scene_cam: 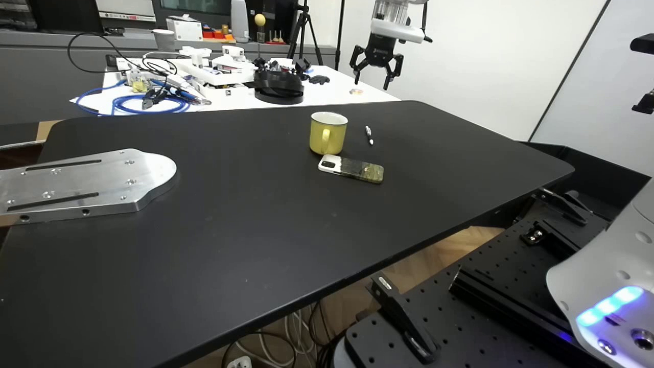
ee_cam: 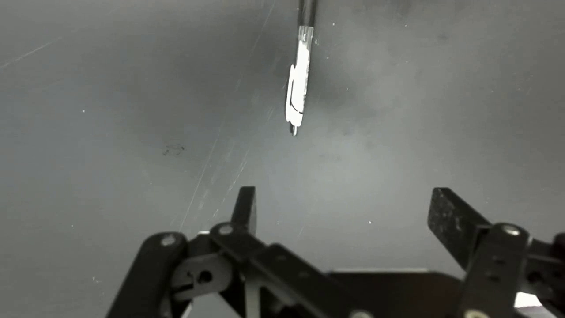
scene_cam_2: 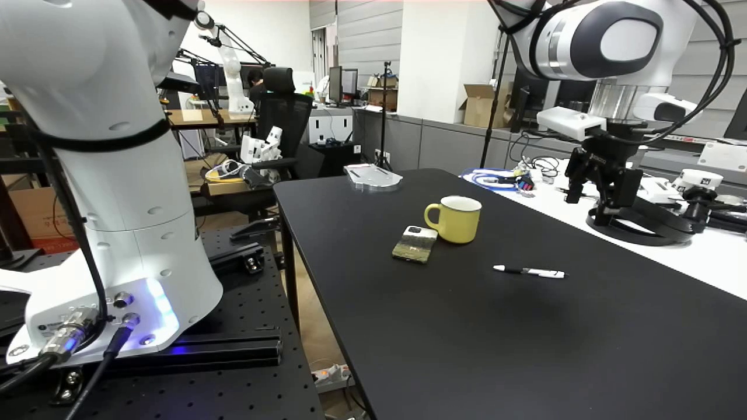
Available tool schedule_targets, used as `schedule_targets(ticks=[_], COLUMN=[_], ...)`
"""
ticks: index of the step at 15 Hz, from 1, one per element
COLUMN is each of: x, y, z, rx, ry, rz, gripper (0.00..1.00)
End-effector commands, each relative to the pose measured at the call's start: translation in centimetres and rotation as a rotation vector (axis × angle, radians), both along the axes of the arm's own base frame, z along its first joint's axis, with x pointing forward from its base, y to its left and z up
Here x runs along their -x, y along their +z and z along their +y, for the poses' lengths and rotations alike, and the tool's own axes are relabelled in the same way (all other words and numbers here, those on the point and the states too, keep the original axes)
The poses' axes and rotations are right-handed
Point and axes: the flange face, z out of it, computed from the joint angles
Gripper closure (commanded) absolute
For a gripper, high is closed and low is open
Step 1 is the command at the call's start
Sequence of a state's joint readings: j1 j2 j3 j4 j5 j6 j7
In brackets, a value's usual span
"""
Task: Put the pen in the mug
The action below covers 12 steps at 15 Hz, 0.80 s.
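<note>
The pen [scene_cam: 369, 135] is short and thin, white with a dark section. It lies flat on the black table [scene_cam: 245, 230] and also shows in an exterior view [scene_cam_2: 530, 272]. In the wrist view the pen [ee_cam: 300, 79] lies ahead of the fingertips, its dark end cut off at the top edge. The yellow mug [scene_cam: 327, 135] stands upright near the pen, with a white inside; it also shows in an exterior view [scene_cam_2: 460, 220]. My gripper [ee_cam: 344, 198] is open with nothing between its fingers. In both exterior views the gripper [scene_cam: 372, 84] [scene_cam_2: 590, 205] hangs above the table.
A phone in a patterned case [scene_cam: 352, 168] [scene_cam_2: 415, 244] lies close beside the mug. A silver metal plate [scene_cam: 97, 179] [scene_cam_2: 372, 176] rests at one table end. A white table [scene_cam: 327, 92] with cables and a black round object [scene_cam: 278, 87] stands behind the black table.
</note>
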<state>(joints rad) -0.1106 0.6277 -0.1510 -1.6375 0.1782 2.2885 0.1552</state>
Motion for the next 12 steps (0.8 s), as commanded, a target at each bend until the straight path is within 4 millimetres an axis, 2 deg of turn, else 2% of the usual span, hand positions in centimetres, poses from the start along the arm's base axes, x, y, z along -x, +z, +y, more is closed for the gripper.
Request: schedule_targets(ticks=[1, 7, 12], x=[0.2, 0.7, 1.4], y=[-2.0, -6.2, -8.4], z=[-0.3, -0.3, 0.3], rx=[0.0, -0.009, -0.002], ry=[-0.018, -0.021, -0.023], rz=[0.007, 0.02, 0.029], gripper=[0.0, 0.0, 0.0])
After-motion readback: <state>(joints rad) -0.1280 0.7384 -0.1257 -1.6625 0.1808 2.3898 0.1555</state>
